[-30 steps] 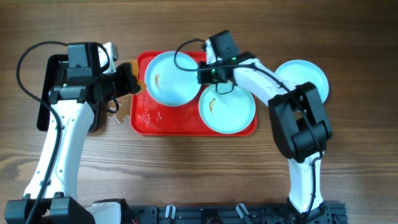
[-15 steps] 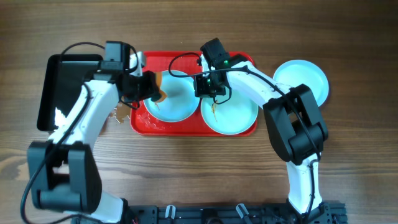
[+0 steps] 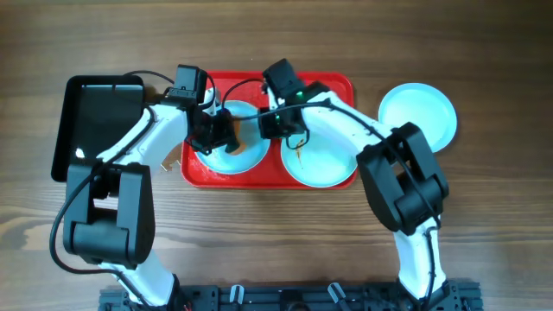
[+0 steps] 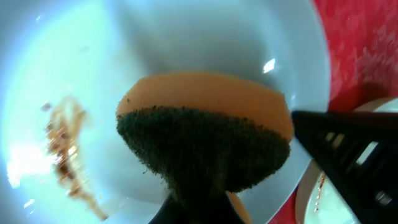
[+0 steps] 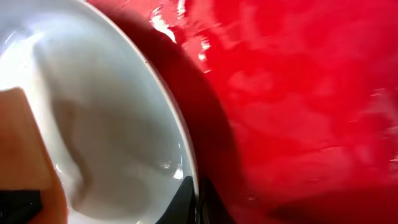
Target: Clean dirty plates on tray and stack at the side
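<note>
Left gripper [image 3: 218, 136] is clamped on an orange sponge [image 4: 205, 124] with a dark green scouring face, holding it low over the bowl of a pale dirty plate [image 4: 174, 43]; a brown smear [image 4: 65, 155] lies just beside the sponge, apart from it; right gripper [image 3: 272, 128] pinches that plate's right rim, its black finger showing at the edge of the left wrist view. This plate sits in the left half of the red tray [image 3: 333, 86], close to the tray's left and near rims; a second plate [image 3: 328, 160] with a brown streak fills the right half, its rim just beside the first, so the right gripper sits in the narrow space between them; a strip of wet red floor shows along the tray's near edge. On the wooden table [image 3: 259, 242], a third plate [image 3: 423, 112] rests off the tray to the right, near its corner; a black tray [image 3: 95, 112] lies to the left, well apart from the plates; both arms reach in over the tray from opposite sides, crowding its middle; wood stretches wide below the tray's near edge.
</note>
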Controlling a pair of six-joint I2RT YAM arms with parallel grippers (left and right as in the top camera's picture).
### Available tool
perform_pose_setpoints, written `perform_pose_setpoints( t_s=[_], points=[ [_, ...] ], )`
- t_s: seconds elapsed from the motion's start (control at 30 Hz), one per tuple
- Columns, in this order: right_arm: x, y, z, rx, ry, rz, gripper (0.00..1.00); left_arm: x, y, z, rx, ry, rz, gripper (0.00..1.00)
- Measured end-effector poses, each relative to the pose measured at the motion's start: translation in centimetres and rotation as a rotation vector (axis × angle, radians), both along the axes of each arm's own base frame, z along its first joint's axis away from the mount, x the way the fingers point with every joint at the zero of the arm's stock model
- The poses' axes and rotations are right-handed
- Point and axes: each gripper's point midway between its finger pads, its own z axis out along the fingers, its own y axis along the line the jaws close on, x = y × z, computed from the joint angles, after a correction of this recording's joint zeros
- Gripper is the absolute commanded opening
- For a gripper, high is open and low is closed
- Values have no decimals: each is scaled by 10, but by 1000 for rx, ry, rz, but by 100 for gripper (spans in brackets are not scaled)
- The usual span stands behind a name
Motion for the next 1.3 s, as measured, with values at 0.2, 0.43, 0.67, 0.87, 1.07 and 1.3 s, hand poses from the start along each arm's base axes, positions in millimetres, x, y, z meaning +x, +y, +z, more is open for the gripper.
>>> perform_pose_setpoints(
  t_s=[0.2, 0.43, 0.67, 0.87, 1.07, 1.3],
  points=[
    [-4, 8, 0, -50, -43, 15, 4, -1, 14, -8, 80, 0, 23, 4],
    [-4, 7, 0, -53, -44, 14, 4, -21, 49, -21, 278, 69, 53, 4],
    [-6, 8, 0, -53, -38, 19, 4, -24, 87, -19, 512, 63, 80, 4],
    [-9, 12, 1, -55, -42, 26, 4, -15, 92, -7, 541, 10, 96, 4],
    [-6, 9, 1, -59, -47, 20, 4, 9, 43, 3, 258, -75, 69, 4],
    [-4, 10, 1, -59, -55, 10, 4, 3, 12, -20, 85, 3, 19, 4]
  ],
)
